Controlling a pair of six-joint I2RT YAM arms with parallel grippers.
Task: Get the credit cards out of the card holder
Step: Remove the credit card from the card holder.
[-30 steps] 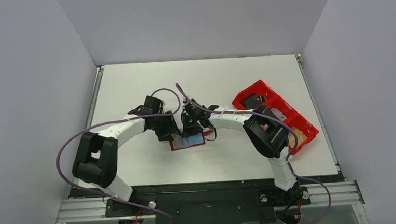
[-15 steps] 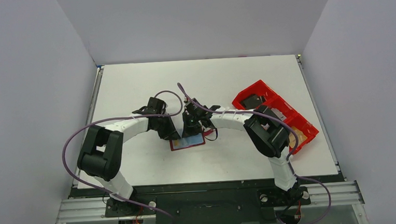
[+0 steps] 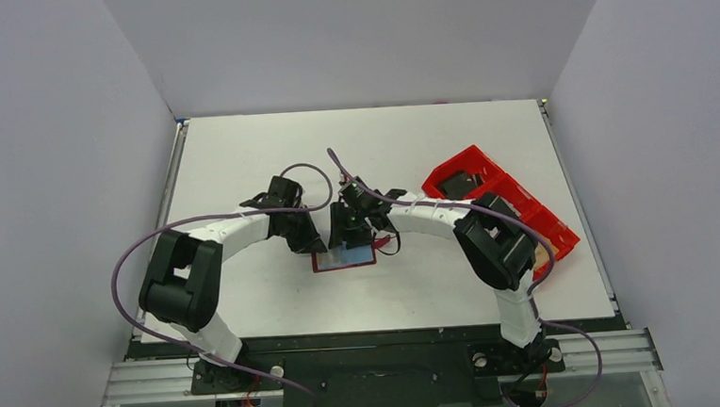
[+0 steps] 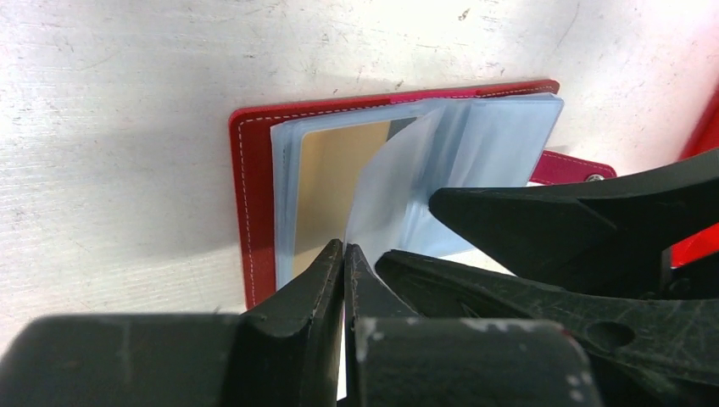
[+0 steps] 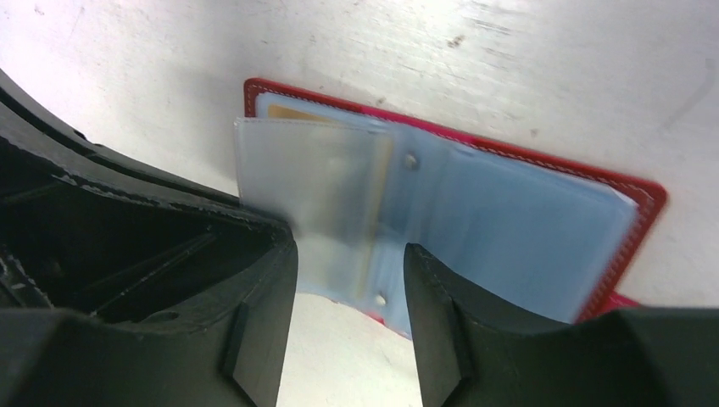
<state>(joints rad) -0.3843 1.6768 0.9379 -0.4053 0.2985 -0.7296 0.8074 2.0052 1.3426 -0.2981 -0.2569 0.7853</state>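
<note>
Where the holder [image 3: 344, 258] lies open near the middle of the counter [image 3: 380, 136], the left end effector [image 4: 343, 254] sits at its 10 o'clock, clenched on the corner of a clear sleeve [image 4: 381, 186] that curls up off the pages. Beside the lifted sleeve, a gold card [image 4: 326, 170] shows in a pocket. At the holder's 12 o'clock the right end effector [image 5: 349, 263] is released, its fingers apart either side of the sleeve. A red tray [image 3: 527, 222] rests at the counter's 3 o'clock.
</note>
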